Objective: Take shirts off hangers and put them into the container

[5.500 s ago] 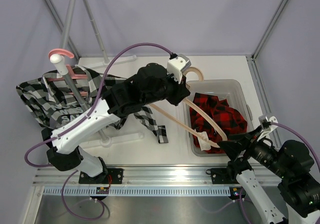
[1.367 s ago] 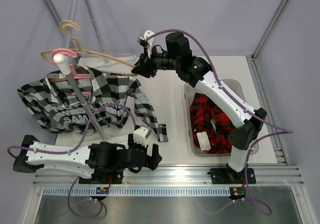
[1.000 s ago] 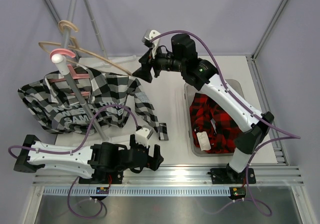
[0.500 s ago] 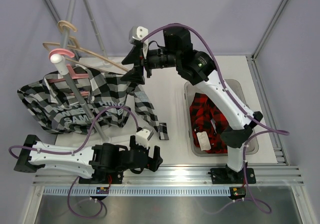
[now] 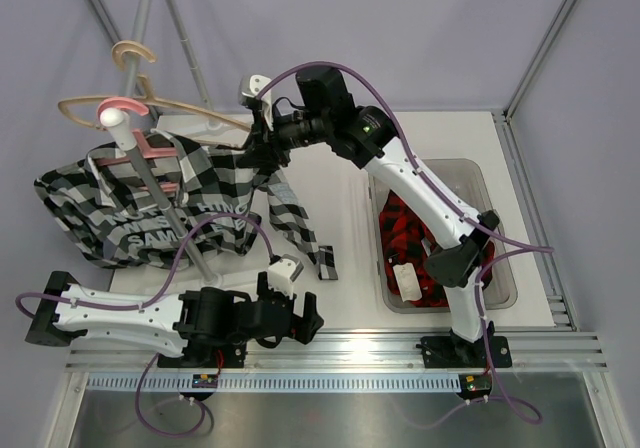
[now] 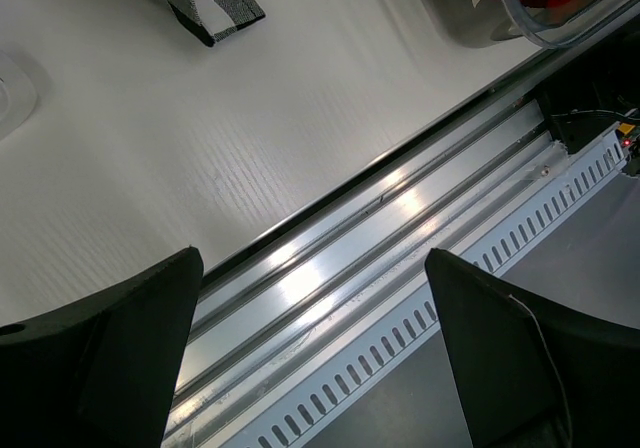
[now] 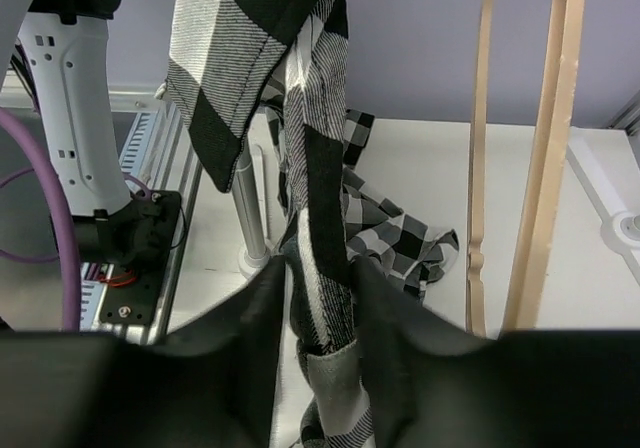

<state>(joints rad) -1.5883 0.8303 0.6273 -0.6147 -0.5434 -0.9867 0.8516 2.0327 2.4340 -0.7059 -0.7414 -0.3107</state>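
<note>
One shirt is home: the red shirt (image 5: 405, 238) lies heaped in the container (image 5: 468, 180) on the right of the table (image 5: 340, 218). The black-and-white shirt (image 5: 130, 208) is the one in hand. It sits on the pink hanger (image 5: 158, 154), hooked at the top of the rack pole (image 5: 170, 218) at far left, with one sleeve trailing toward mid-table. The beige hanger (image 5: 150, 103) hangs bare on the rack just behind it, and from my right wrist its pale bars show just right of the cloth. My right claw (image 7: 320, 268) is reached across at the shirt's right shoulder, and I've got a hanging fold of that check fabric pinched between my fingers (image 7: 250, 318), which press in on it from both sides. My left claw (image 6: 310, 268) is parked low at the near edge over the rail, spread as wide as it goes with nothing in it. So I judge this to be the straightening of the black-and-white shirt on its hanger, grip just made and the pull not yet begun. Next calls for drawing this shoulder out smooth on the pink hanger, then letting the cloth go. Watch it, though: pull too straight and the whole hanger may swing or lift off the pole with the shirt. The left claw could well come up to steady it.
</note>
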